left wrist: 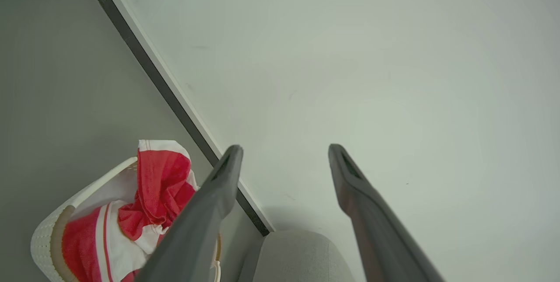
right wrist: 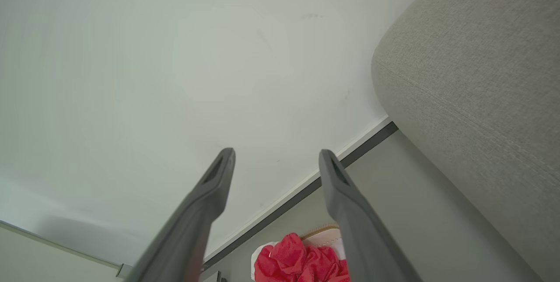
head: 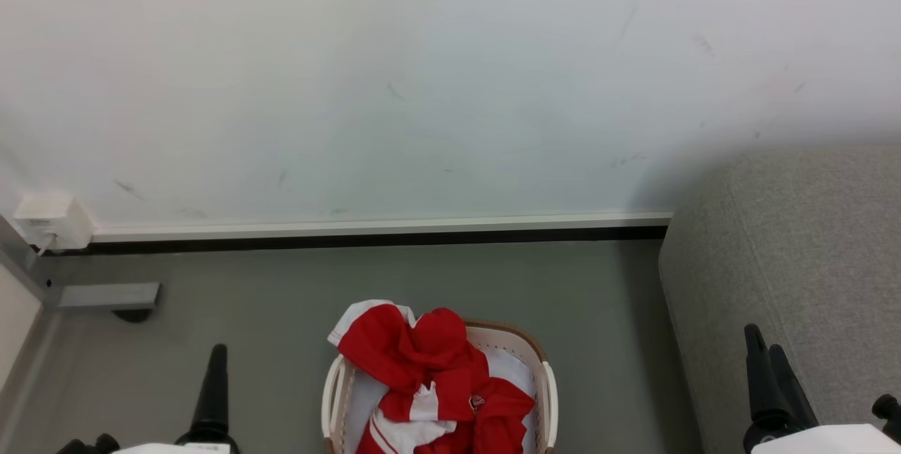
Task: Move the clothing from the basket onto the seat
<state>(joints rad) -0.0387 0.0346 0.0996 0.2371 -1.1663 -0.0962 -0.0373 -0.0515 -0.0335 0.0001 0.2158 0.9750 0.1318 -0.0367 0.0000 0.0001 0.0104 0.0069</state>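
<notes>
Red-and-white clothing (head: 429, 376) lies heaped in the basket (head: 547, 383) between my left gripper (left wrist: 284, 151) and my right gripper (right wrist: 276, 153), both spread wide and empty, with the grey seat (head: 809, 250) beside the right one.

I see a plain grey floor with three things on it.

The floor (head: 281, 313) fills the lower part of my head view and stops at a dark strip (head: 373, 237) along the foot of the wall. The basket (head: 548, 387) stands on the floor at the bottom middle of the frame, cut off by the bottom edge. The big grey sofa (head: 795, 250) sits on the floor at the right side, apart from the basket, with bare floor between them. At the left side a small grey bar (head: 109, 295) sits low on the floor with a dark round bit (head: 131, 315) under it. I cannot tell what it is.
</notes>
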